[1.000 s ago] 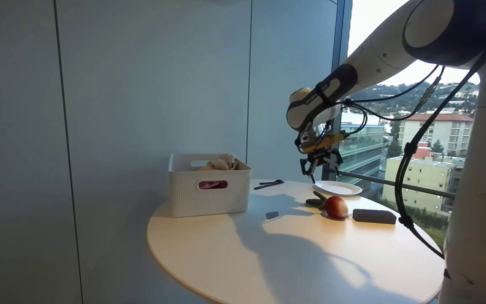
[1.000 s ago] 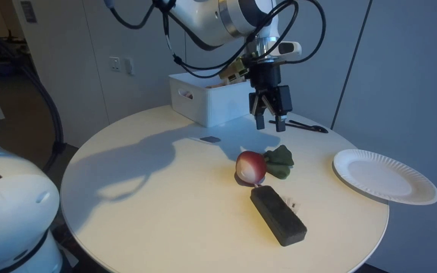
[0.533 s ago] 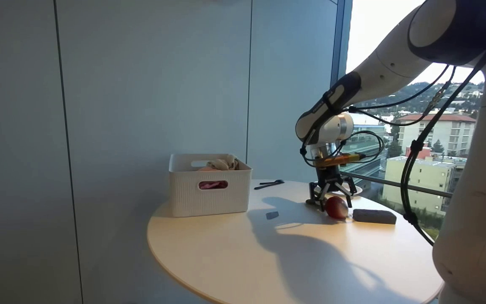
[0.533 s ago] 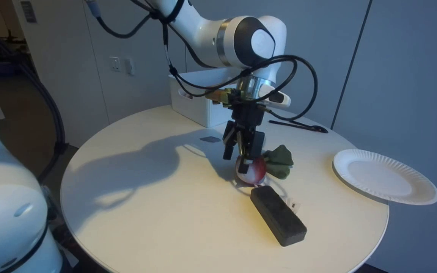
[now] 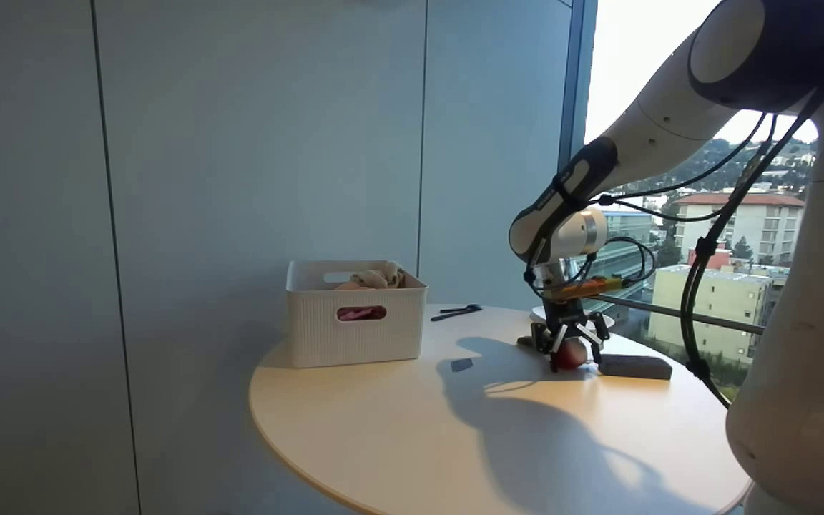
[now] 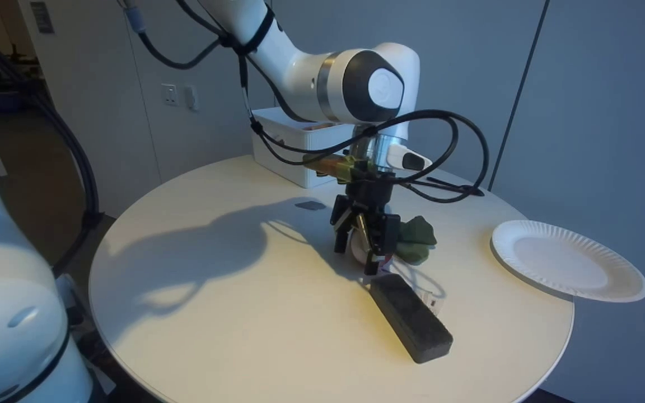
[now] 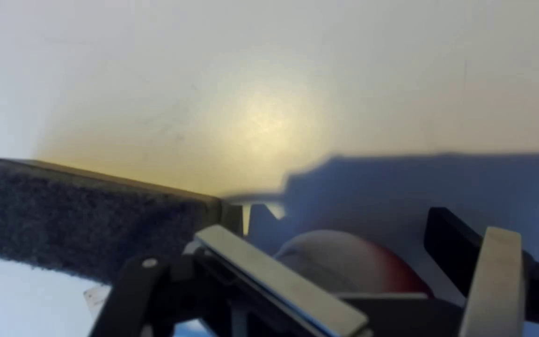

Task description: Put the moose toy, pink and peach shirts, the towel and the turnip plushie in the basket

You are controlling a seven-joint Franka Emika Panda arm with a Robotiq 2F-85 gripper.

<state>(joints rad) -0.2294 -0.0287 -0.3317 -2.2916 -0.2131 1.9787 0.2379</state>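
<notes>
Spread pincer [image 5: 575, 360] astride the turnip [image 7: 351, 262]

Nothing is gripped: the pincer's fingers [image 7: 452, 248] are held apart, and between them the turnip is framed on the counter [image 6: 244, 336], its leaves [image 6: 415, 235] to one side. One finger is crowded by a dark block [image 6: 411, 319]; whether they touch cannot be told. By an off-centre squeeze, the round turnip could be popped out, or the block dragged along. Well apart, beige cloth [image 5: 382, 277] and pink cloth [image 5: 360, 313] are held by the basket [image 5: 355, 345], on whose rim the leaves might be snagged.
</notes>
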